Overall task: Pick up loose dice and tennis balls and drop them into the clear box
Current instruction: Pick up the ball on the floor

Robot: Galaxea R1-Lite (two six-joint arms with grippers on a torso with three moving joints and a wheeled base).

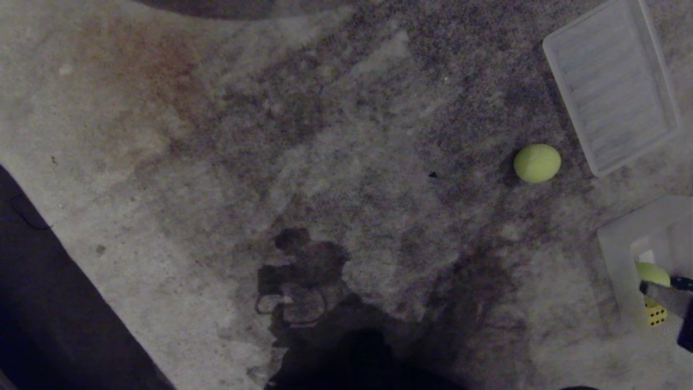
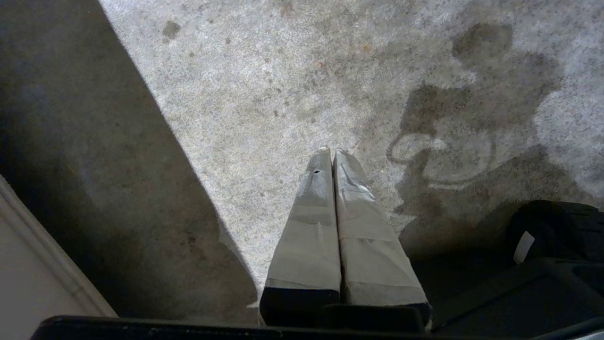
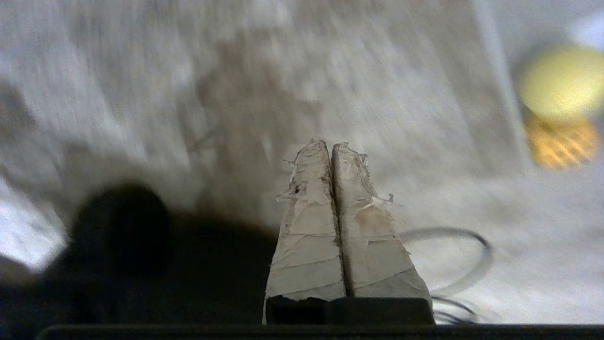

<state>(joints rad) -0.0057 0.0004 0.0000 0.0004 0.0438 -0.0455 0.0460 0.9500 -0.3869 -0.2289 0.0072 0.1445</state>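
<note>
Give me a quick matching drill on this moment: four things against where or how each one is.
1. loose tennis ball
2. yellow die
3. ribbed lid
4. left gripper

A. inside the clear box
B. shut, empty, over bare carpet
C. on the carpet beside the lid
D. flat on the carpet, far right

Pairs: 1-C, 2-A, 3-D, 4-B

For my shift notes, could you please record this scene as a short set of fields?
surface: stained carpet
loose item: one tennis ball on the carpet beside the ribbed lid
clear box: at the right edge, holding a tennis ball and a yellow die
right gripper: jaws shut, empty, near the box
left gripper: jaws shut, empty, above bare carpet
</note>
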